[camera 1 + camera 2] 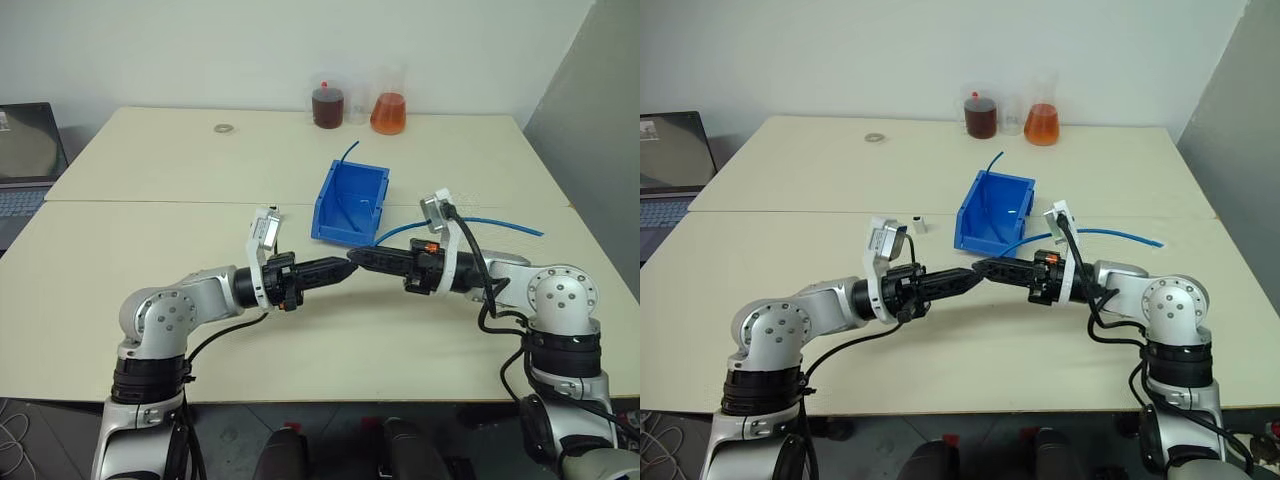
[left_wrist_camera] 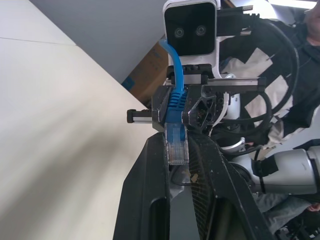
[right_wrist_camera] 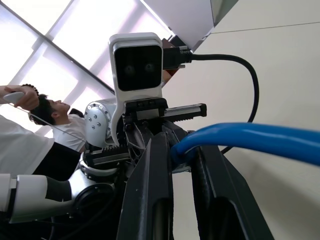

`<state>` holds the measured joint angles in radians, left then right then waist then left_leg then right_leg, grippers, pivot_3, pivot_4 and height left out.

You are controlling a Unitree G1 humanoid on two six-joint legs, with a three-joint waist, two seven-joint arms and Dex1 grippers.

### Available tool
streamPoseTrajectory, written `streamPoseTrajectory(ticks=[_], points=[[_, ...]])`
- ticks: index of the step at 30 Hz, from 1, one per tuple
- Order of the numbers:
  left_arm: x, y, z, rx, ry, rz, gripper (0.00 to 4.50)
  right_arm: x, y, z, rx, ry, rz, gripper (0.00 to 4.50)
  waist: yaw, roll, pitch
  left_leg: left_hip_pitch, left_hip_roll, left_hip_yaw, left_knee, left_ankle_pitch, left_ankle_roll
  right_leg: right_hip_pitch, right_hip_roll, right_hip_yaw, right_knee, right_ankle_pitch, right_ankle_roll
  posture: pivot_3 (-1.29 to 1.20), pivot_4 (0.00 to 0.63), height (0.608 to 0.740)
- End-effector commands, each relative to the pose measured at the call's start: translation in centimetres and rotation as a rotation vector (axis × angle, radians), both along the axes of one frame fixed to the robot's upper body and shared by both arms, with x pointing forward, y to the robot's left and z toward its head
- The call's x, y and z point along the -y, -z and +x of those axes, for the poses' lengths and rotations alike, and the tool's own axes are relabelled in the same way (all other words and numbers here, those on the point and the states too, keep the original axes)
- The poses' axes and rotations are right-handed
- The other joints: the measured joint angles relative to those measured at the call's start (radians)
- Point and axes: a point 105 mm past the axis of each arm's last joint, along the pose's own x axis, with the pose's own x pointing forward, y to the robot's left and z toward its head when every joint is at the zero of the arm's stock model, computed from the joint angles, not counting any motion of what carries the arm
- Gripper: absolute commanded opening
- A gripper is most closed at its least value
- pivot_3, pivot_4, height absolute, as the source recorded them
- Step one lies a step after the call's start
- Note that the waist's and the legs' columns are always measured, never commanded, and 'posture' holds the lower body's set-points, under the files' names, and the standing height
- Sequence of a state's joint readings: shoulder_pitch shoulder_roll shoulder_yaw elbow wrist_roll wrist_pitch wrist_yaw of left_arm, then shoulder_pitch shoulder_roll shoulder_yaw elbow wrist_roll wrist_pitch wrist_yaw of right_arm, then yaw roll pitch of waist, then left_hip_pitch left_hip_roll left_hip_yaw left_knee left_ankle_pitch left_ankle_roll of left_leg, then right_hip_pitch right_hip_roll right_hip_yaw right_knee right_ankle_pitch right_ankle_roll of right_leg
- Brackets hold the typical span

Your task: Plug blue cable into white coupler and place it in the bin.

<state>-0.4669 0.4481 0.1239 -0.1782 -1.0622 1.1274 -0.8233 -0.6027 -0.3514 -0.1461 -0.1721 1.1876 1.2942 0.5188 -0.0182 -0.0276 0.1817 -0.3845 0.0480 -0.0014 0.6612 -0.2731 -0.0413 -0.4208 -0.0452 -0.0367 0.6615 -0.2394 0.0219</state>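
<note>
In the left eye view our left gripper (image 1: 343, 266) and right gripper (image 1: 358, 259) meet tip to tip above the desk (image 1: 150, 220), just before the bin (image 1: 350, 203).

In the left wrist view the right fingers (image 2: 161, 106) are closed on the blue cable (image 2: 176, 100) at its boot; the clear plug (image 2: 176, 146) looks light, stiff and fragile.

In the right wrist view the cable bends softly, so we judge the boot the best hold. The left fingers are closed; they hold the plug end of the cable.
</note>
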Motion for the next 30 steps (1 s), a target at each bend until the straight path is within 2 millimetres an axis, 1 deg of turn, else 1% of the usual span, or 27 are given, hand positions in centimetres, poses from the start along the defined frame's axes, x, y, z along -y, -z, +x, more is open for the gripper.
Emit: streamPoseTrajectory(ticks=[1,5,7,8,9,10,16,18,21,24,25,28,29,30], points=[[-0.3,-0.7,-0.4,0.036,0.005,-0.006,0.26,0.6,-1.0,-0.1,0.025,0.009,0.035,0.2,0.0,0.0,0.0,0.0,0.0,0.0,0.0,0.0,0.0,0.0,0.0,0.0,0.0,0.0,0.0,0.0,0.15,0.74],[-0.2,-0.9,-0.1,0.067,-0.013,-0.009,0.26,0.5,-0.9,-0.1,0.024,0.007,0.031,0.2,0.0,0.0,0.0,0.0,0.0,0.0,0.0,0.0,0.0,0.0,0.0,0.0,0.0,0.0,0.0,0.0,0.15,0.74],[-0.3,-1.0,-0.1,0.073,-0.017,-0.016,0.96,0.4,-0.8,0.0,0.026,0.015,0.016,0.2,0.0,0.0,0.0,0.0,0.0,0.0,0.0,0.0,0.0,0.0,0.0,0.0,0.0,0.0,0.0,0.0,0.15,0.74],[-0.3,-1.0,-0.1,0.069,-0.01,-0.018,1.1,0.4,-0.7,0.0,0.026,0.014,0.012,0.2,0.0,0.0,0.0,0.0,0.0,0.0,0.0,0.0,0.0,0.0,0.0,0.0,0.0,0.0,0.0,0.0,0.15,0.74],[-0.4,-1.0,-0.2,0.066,-0.003,-0.019,1.44,0.4,-0.8,-0.1,0.027,0.012,0.009,0.2,0.0,0.0,0.0,0.0,0.0,0.0,0.0,0.0,0.0,0.0,0.0,0.0,0.0,0.0,0.0,0.0,0.15,0.74],[-0.5,-1.0,-0.2,0.068,-0.008,-0.015,1.55,0.4,-0.8,0.0,0.029,0.013,0.009,0.2,0.0,0.0,0.0,0.0,0.0,0.0,0.0,0.0,0.0,0.0,0.0,0.0,0.0,0.0,0.0,0.0,0.15,0.74],[-1.7,-0.8,-0.8,0.077,-0.028,0.018,2.68,1.4,-1.0,0.6,0.054,0.073,-0.008,0.2,-0.001,0.0,0.0,0.0,0.0,0.0,-0.001,0.0,0.0,0.0,0.0,0.0,-0.001,0.0,0.0,0.0,0.15,0.74],[-2.6,0.2,-1.1,0.101,-0.057,0.09,3.06,2.0,-1.1,0.9,0.061,0.103,-0.012,0.2,-0.003,0.0,0.0,0.0,0.0,0.0,-0.001,0.0,0.0,0.0,0.0,0.0,-0.001,0.0,0.0,0.0,0.15,0.74],[-3.7,2.0,-0.6,0.178,-0.141,0.229,3.68,2.4,-1.2,1.3,0.067,0.132,-0.012,0.2,-0.008,0.001,0.001,0.0,0.0,0.0,-0.001,0.0,0.0,-0.001,0.0,0.0,-0.002,0.0,0.0,0.0,0.15,0.74],[-5.8,4.0,0.9,0.256,-0.325,0.383,4.4,3.1,-1.2,1.5,0.076,0.184,-0.016,0.2,-0.007,0.001,0.001,0.0,0.0,0.0,-0.001,0.0,0.0,-0.001,0.0,0.0,-0.002,0.0,0.0,0.0,0.15,0.74],[-6.5,4.5,1.5,0.286,-0.394,0.427,4.46,3.3,-1.3,1.4,0.079,0.193,-0.014,0.2,-0.007,0.001,0.001,-0.001,0.0,0.0,-0.001,0.0,0.0,-0.001,0.0,0.0,-0.002,0.0,0.0,0.0,0.15,0.74],[-8.9,5.4,4.0,0.327,-0.646,0.524,4.46,3.5,-1.3,1.2,0.091,0.211,-0.018,0.2,-0.005,0.001,0.001,-0.001,0.0,0.0,-0.002,0.0,0.0,-0.001,0.0,0.0,-0.003,0.0,0.0,0.0,0.15,0.74],[-10.2,5.4,5.4,0.346,-0.794,0.568,4.46,3.6,-1.3,1.1,0.093,0.221,-0.013,0.2,-0.003,0.001,0.001,-0.001,0.0,0.0,-0.002,0.0,0.0,-0.001,0.0,0.0,-0.003,0.0,0.0,0.0,0.15,0.74],[-11.1,5.4,6.3,0.36,-0.892,0.594,4.46,3.6,-1.3,1.2,0.094,0.228,-0.008,0.2,0.002,0.001,0.001,-0.002,0.0,0.0,-0.001,0.0,0.0,-0.001,0.0,0.0,-0.003,0.0,0.0,0.0,0.15,0.74]])
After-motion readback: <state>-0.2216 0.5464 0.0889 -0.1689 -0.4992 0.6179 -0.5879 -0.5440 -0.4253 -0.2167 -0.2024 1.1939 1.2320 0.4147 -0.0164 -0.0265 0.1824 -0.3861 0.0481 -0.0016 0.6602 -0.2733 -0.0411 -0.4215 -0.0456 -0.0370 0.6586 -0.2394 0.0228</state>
